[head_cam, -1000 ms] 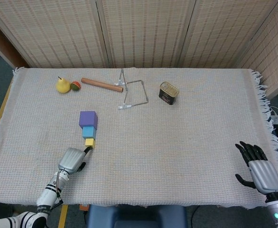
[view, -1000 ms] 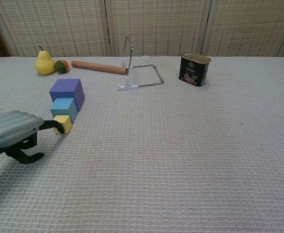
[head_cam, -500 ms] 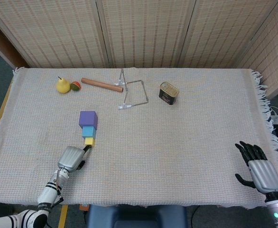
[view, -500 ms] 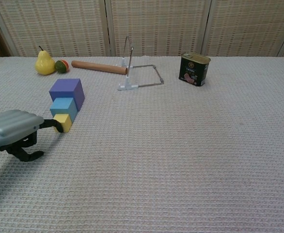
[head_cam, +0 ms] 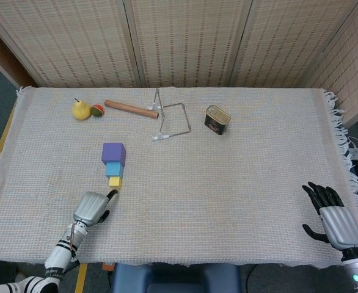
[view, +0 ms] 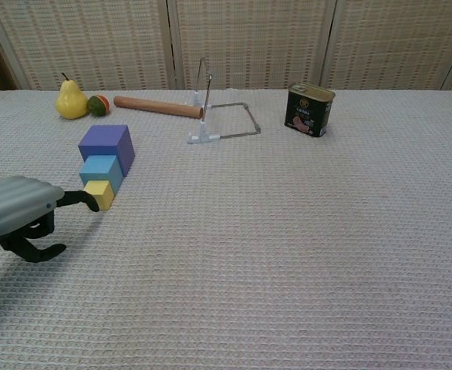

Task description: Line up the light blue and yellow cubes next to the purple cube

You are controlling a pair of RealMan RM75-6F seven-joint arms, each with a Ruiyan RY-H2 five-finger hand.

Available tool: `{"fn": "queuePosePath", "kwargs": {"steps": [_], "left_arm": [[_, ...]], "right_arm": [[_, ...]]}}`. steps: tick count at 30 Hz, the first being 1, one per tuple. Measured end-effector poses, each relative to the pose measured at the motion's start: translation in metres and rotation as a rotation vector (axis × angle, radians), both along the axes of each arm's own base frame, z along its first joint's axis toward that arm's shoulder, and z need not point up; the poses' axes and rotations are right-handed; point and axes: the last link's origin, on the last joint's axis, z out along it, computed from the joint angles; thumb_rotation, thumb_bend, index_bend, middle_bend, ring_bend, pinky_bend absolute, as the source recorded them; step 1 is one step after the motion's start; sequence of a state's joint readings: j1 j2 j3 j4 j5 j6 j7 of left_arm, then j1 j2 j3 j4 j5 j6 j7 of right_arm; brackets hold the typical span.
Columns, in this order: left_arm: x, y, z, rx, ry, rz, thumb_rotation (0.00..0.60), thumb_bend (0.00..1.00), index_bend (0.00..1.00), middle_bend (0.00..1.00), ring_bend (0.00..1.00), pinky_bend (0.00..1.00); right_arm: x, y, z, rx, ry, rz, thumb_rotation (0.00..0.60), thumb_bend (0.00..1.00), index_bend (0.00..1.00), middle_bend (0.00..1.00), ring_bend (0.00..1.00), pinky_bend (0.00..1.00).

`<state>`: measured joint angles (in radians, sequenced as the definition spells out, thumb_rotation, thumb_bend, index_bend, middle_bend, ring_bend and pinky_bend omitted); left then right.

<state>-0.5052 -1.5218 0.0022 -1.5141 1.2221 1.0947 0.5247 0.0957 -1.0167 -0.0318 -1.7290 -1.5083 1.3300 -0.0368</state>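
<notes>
The purple cube, the light blue cube and the small yellow cube stand in a row on the cloth, touching, with purple farthest from me. The chest view shows the same row: purple cube, light blue cube, yellow cube. My left hand hovers just in front of the yellow cube and holds nothing. One of its fingers points at the cube, a small gap short of it. My right hand rests open at the front right, far from the cubes.
Along the back of the cloth lie a yellow pear, a small red-green fruit, a wooden rolling pin, a wire stand and a dark tin can. The cloth's fringed edge runs down the right side.
My left hand has drawn back towards the front edge, its finger leaving the yellow cube. The yellow cube ended slightly closer against the light blue one. The right hand has not moved.
</notes>
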Motion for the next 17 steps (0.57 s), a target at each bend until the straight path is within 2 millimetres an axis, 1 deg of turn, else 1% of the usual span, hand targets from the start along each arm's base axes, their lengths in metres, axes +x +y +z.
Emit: {"fn": "queuePosePath", "kwargs": {"steps": [4, 5, 6, 7, 9, 10, 11, 13, 14, 17], "left_arm": [[-0.004, -0.015, 0.015, 0.040, -0.009, -0.022, 0.600, 0.40, 0.27, 1.00, 1.00, 1.00], [-0.008, -0.020, 0.023, 0.060, -0.011, -0.022, 0.600, 0.40, 0.26, 0.96, 0.98, 1.00], [-0.013, -0.025, 0.029, 0.077, -0.015, -0.016, 0.600, 0.40, 0.24, 0.90, 0.92, 0.97], [-0.018, -0.030, 0.036, 0.094, -0.023, -0.006, 0.600, 0.39, 0.20, 0.77, 0.79, 0.88], [-0.031, -0.043, 0.051, 0.128, -0.057, 0.022, 0.600, 0.39, 0.11, 0.34, 0.32, 0.50], [-0.037, -0.048, 0.057, 0.146, -0.077, 0.033, 0.600, 0.39, 0.10, 0.24, 0.20, 0.37], [-0.044, -0.056, 0.066, 0.177, -0.103, 0.044, 0.600, 0.39, 0.10, 0.20, 0.15, 0.31], [-0.054, -0.068, 0.081, 0.235, -0.143, 0.052, 0.600, 0.39, 0.08, 0.18, 0.11, 0.28], [-0.060, -0.077, 0.091, 0.271, -0.170, 0.055, 0.600, 0.39, 0.08, 0.17, 0.10, 0.26], [-0.074, -0.103, 0.111, 0.320, -0.205, 0.048, 0.600, 0.39, 0.04, 0.12, 0.05, 0.23]], "right_arm": [[0.002, 0.002, 0.001, 0.001, -0.004, 0.010, 0.600, 0.02, 0.00, 0.00, 0.00, 0.00], [0.002, 0.003, 0.002, -0.001, -0.006, 0.013, 0.600, 0.02, 0.00, 0.00, 0.00, 0.00], [0.002, 0.004, 0.003, -0.004, -0.008, 0.017, 0.600, 0.03, 0.00, 0.00, 0.00, 0.00], [0.003, 0.005, 0.003, -0.005, -0.009, 0.020, 0.600, 0.03, 0.00, 0.00, 0.00, 0.00], [0.003, 0.007, 0.005, -0.007, -0.013, 0.024, 0.600, 0.03, 0.00, 0.00, 0.00, 0.00], [0.004, 0.008, 0.005, -0.008, -0.014, 0.025, 0.600, 0.03, 0.00, 0.00, 0.00, 0.00], [0.004, 0.009, 0.005, -0.008, -0.013, 0.026, 0.600, 0.03, 0.00, 0.00, 0.00, 0.00], [0.004, 0.010, 0.004, -0.005, -0.012, 0.028, 0.600, 0.03, 0.00, 0.00, 0.00, 0.00], [0.005, 0.010, 0.004, -0.005, -0.012, 0.028, 0.600, 0.03, 0.00, 0.00, 0.00, 0.00], [0.006, 0.011, 0.002, 0.001, -0.013, 0.036, 0.600, 0.03, 0.00, 0.00, 0.00, 0.00]]}}
